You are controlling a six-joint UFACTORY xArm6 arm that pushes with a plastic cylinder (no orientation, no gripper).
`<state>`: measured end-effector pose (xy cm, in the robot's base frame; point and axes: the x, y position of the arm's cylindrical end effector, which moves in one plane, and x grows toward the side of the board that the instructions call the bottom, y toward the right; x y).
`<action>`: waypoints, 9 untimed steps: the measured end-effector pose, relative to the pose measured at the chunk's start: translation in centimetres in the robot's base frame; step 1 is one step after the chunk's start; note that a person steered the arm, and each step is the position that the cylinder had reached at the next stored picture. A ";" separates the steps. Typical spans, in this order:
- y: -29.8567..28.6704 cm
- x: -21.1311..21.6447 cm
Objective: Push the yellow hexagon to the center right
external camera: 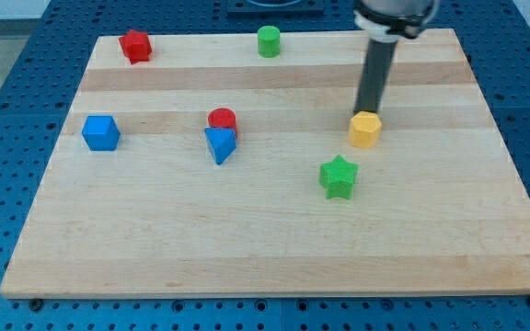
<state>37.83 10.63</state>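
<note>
Camera view, left to right: blue cube (100, 132) and red star (136, 45); red cylinder (222, 119) touching blue triangle (220, 144); green cylinder (268, 40); green star (339, 176); yellow hexagon (364, 130) right of centre, my tip (368, 112) against its top edge, no claw, gripping nothing.

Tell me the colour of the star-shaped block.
Green: the star shows in the camera view, toward the view's bottom from the yellow hexagon and my tip.
</note>
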 end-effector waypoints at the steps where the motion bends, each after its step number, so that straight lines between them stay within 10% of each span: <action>1: -5.2 -0.2; 9: 5.8 2.1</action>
<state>39.89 16.44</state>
